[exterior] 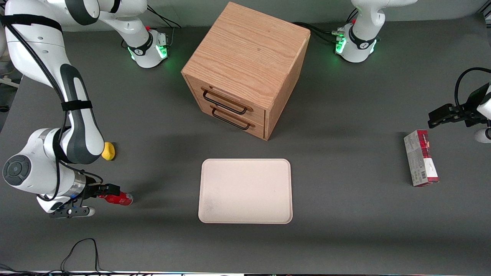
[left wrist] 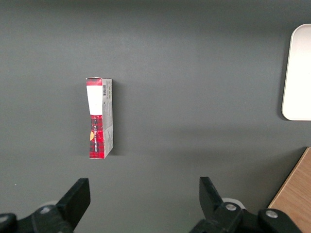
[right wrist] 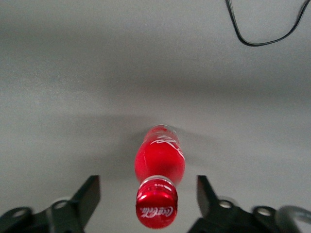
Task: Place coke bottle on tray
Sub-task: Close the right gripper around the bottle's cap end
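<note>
The coke bottle (exterior: 119, 198) is small, glossy red, and stands upright on the grey table at the working arm's end, its silvery base pointing down. My right gripper (exterior: 104, 190) is well above the table at the bottle's cap end. In the right wrist view the bottle (right wrist: 159, 165) stands between my open fingers (right wrist: 87, 196), cap nearest the camera, with a gap on each side. The cream-beige tray (exterior: 245, 191) lies flat at the table's middle, empty.
A yellow lemon-like lump (exterior: 108, 151) lies beside the working arm, farther from the front camera than the bottle. A wooden drawer cabinet (exterior: 245, 69) stands farther back than the tray. A red-and-white carton (exterior: 420, 158) lies toward the parked arm's end. A black cable (exterior: 82, 251) loops near the front edge.
</note>
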`<state>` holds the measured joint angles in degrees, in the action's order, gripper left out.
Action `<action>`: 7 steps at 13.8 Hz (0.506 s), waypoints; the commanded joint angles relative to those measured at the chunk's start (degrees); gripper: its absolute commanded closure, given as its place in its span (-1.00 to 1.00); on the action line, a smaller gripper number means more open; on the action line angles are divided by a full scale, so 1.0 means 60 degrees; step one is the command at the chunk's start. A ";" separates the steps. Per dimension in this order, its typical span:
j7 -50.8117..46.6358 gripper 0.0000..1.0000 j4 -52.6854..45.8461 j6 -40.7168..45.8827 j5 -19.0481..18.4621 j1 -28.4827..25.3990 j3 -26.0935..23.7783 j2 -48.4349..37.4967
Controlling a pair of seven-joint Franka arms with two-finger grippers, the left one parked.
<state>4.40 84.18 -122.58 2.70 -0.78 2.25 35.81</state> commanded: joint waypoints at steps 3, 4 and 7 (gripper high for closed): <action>0.0234 1.00 0.0311 -0.0049 0.0092 0.0100 -0.0083 -0.0344; 0.0190 1.00 0.0267 -0.0049 0.0107 0.0100 -0.0083 -0.0344; -0.0072 1.00 -0.0477 0.0518 0.0195 0.0086 -0.0097 -0.0344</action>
<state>4.33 83.65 -122.42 2.69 -0.64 2.22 35.34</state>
